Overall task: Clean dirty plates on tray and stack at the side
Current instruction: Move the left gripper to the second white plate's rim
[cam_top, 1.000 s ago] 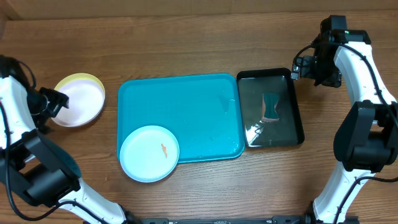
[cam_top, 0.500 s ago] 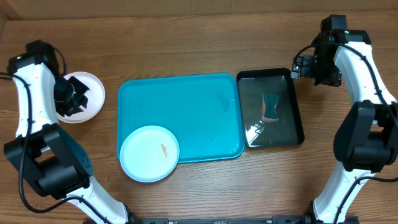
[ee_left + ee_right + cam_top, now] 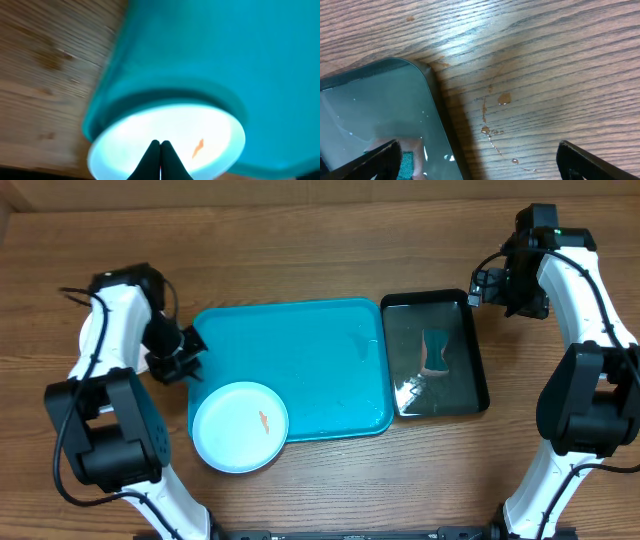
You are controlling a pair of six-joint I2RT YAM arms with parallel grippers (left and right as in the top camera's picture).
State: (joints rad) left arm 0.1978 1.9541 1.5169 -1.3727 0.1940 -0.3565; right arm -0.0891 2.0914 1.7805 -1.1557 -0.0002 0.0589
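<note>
1 light blue plate (image 3: 240,426) lay at the near-left corner of the turquoise tray (image 3: 300,350), overlapping the tray's near rim. A small orange smear (image 3: 264,421) sat just right of the plate's middle. The rest of the tray floor was bare apart from a few wet glints near its right rim.

The left gripper (image 3: 178,362) hung just beside the tray's left rim, a little beyond the plate. In the left wrist view its jaws were pressed together to a point with nothing between them.

To the right of the tray, touching or nearly so, stood a glossy black tray (image 3: 479,355) with a small sponge (image 3: 436,352) in it. The right gripper (image 3: 482,284) hovered at that tray's far-right corner, jaws spread wide. Below it, droplets (image 3: 504,99) marked the wooden bench (image 3: 300,250).
</note>
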